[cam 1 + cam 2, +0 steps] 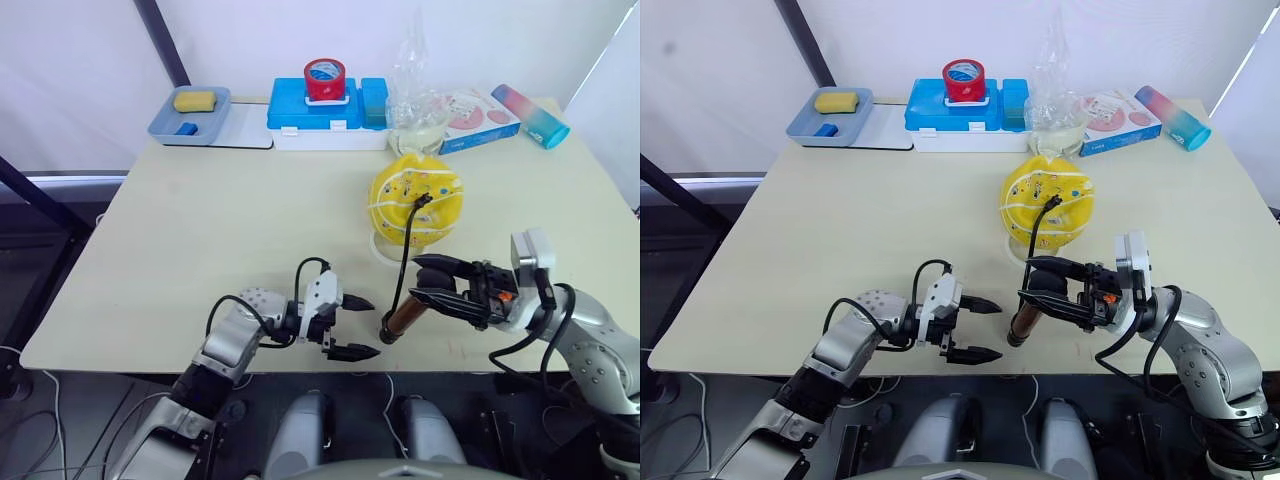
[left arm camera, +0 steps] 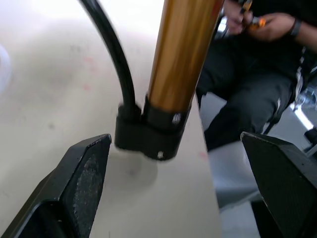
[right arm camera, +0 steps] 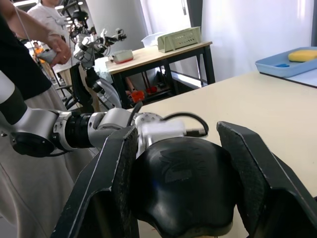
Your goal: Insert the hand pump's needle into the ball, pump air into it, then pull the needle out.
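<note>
Two grippers: right (image 1: 1032,283) clamps pump (image 1: 1024,318) handle; close spread left (image 1: 978,328) on barrel base before stroking.

A pale beige table (image 1: 250,230) stands before white curtained walls (image 1: 300,30), daylight falling through them. Behind the table, a dark pole (image 1: 165,40) slants up. Beyond its left edge, a second wooden table (image 3: 163,54) on black legs stands by a bright window (image 3: 257,25)
</note>
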